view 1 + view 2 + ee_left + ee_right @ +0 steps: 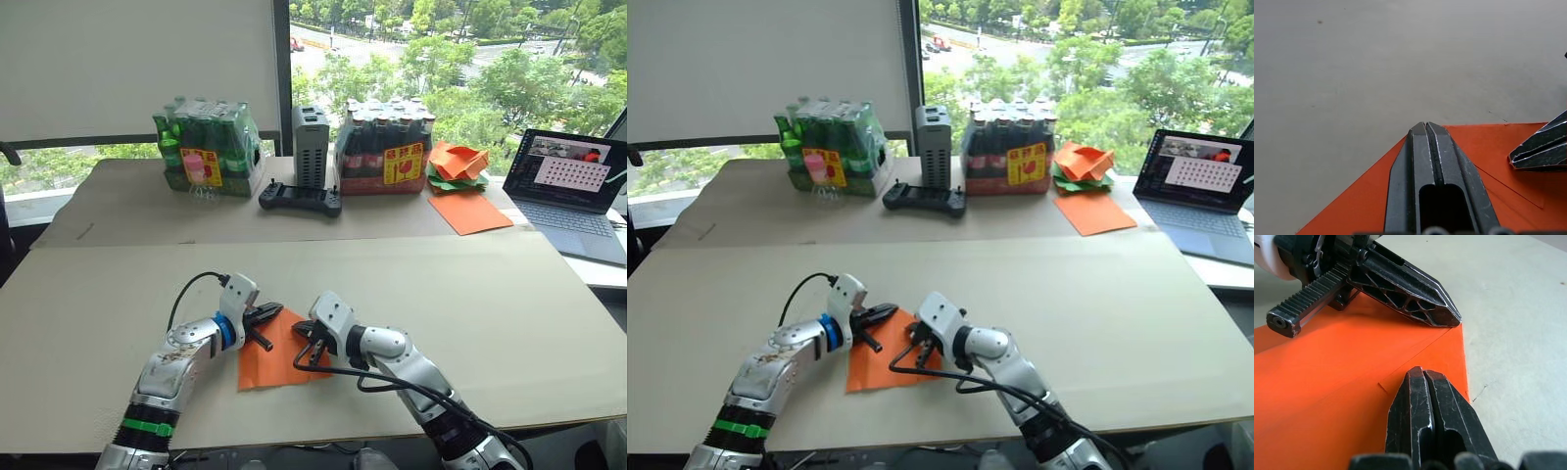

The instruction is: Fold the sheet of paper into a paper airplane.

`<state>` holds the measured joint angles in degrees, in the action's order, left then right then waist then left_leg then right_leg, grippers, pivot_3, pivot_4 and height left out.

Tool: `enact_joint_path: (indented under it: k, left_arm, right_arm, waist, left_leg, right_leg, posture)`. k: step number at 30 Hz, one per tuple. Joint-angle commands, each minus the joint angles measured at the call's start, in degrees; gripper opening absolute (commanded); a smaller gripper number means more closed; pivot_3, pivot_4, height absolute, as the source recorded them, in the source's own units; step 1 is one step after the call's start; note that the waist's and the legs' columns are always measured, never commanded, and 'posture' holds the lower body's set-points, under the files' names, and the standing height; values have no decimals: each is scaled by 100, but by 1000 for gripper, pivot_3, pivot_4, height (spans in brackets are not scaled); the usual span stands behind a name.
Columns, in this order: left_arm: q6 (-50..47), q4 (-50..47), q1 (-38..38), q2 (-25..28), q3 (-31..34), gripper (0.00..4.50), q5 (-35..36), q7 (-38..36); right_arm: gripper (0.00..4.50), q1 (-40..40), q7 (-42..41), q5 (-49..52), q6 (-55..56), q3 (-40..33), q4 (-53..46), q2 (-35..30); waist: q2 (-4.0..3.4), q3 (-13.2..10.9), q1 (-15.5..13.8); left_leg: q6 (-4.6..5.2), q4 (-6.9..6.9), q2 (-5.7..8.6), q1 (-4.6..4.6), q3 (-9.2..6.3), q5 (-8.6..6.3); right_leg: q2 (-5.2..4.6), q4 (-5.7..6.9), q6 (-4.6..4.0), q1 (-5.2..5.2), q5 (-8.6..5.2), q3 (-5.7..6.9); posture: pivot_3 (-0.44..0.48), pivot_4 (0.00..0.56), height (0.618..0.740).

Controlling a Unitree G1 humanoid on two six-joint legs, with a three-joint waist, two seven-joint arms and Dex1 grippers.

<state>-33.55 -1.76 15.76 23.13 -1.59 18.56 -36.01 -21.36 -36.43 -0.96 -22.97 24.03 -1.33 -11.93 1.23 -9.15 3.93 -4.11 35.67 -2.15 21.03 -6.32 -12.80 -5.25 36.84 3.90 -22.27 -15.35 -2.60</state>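
The orange sheet of paper [266,369] lies on the near part of the beige table [490,313], with its far corners folded in. My left gripper [270,315] is shut, its tips resting over the sheet's far edge near a corner [1425,126]. Coming in from the right, my right gripper [306,329] is also shut and lies low over the sheet's far right part [1422,374]. The two grippers point toward each other, tips a short gap apart. Nothing sits between either pair of fingers.
At the back stand a pack of green bottles [206,147], a grey box [311,145], a black controller [300,200] and a pack of dark bottles [384,147]. A heap of orange and green paper shapes [458,164], a smooth orange sheet [468,211] and a laptop [578,191] are at the right.
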Motion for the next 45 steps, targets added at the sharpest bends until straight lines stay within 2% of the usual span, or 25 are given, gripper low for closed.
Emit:
enact_joint_path:
  k: [1,4,13,19,21,24,29,37,45]
  left_arm:
    - [-346,-241,-67,-63,238,0,328,32]
    - [-490,-490,-95,-116,451,0,593,47]
    - [-1638,-1561,-414,-92,1828,0,2192,411]
    - [-2310,-1506,-956,189,2889,0,3210,553]
    - [-2400,-1495,-1062,209,3010,555,3405,611]
    - [-2351,-1418,-1132,241,2955,1503,3334,730]
    - [-2326,-1305,-1007,118,2821,1503,3391,866]
    - [-2108,-973,-766,107,2092,1503,2989,816]
    - [-1936,-722,-615,132,1918,1503,2807,746]
  right_arm:
    - [20,31,-46,-51,-34,106,197,8]
    - [20,5,-55,-61,-5,116,257,21]
    - [20,21,-86,-92,46,154,314,10]
    - [20,11,-91,-89,55,155,338,20]
    - [0,-2,-87,-96,72,157,371,31]
    - [0,-14,-91,-108,83,169,392,37]
    - [0,-29,-94,-128,99,184,410,29]
    - [0,6,-59,-150,86,149,368,-15]
    - [0,75,13,-168,50,119,297,-31]
  waist:
    - [0,-3,-8]
    - [2,-10,-10]
    - [7,-16,-13]
    - [7,-17,-5]
    - [8,-17,-18]
    - [11,-17,-52]
    - [11,-17,-69]
    - [11,-17,-81]
    - [11,-17,-103]
  left_leg:
    - [0,0,0,1,0,0]
    - [0,0,0,6,0,0]
    - [-1,-1,0,12,0,0]
    - [-1,-4,0,11,0,-1]
    - [-1,-4,0,11,0,-1]
    - [-2,-3,1,11,0,-1]
    - [-2,-4,1,11,0,-1]
    - [-3,-5,1,11,0,-2]
    - [-3,-7,1,11,0,-1]
  right_leg:
    - [0,-1,0,0,0,0]
    - [0,-3,0,-5,0,0]
    - [-1,-5,0,-10,0,0]
    - [-1,-6,-1,-11,0,0]
    - [-2,-7,-2,-11,0,1]
    - [-3,-7,-1,-9,0,1]
    - [-2,-7,-3,-10,0,2]
    - [-2,-9,-3,-11,1,1]
    - [-2,-10,-4,-11,0,1]
  posture:
    - [0,150,740]
    - [0,150,740]
    - [0,150,740]
    - [0,150,740]
    - [0,150,740]
    - [0,150,740]
    - [0,150,740]
    - [0,150,740]
    - [0,150,740]
